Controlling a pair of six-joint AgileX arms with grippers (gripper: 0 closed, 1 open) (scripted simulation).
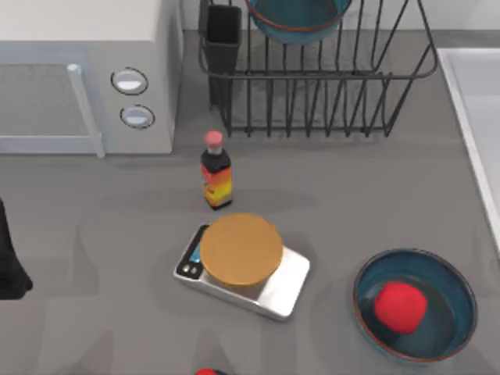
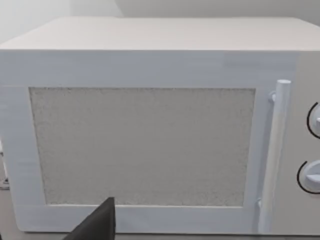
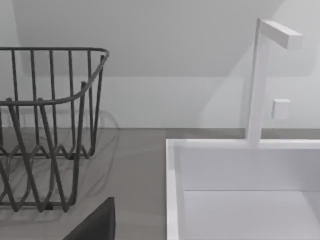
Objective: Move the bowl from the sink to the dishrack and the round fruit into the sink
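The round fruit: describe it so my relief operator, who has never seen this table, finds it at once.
Start at the white sink on the table's right edge and come toward the near edge to the dark-blue bowl standing on the table. The round fruit lies inside it: a plain bright-red ball, unlike the red-capped sauce bottle.

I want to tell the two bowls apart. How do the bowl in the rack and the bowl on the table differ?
The rack bowl sits in the dishrack at the table's far side; the table bowl rests on the table at near right. The table bowl holds the red fruit; nothing shows in the visible part of the rack bowl. The rack bowl is cut off by the picture's edge; the table bowl shows whole. Both are dark blue with reddish rims.
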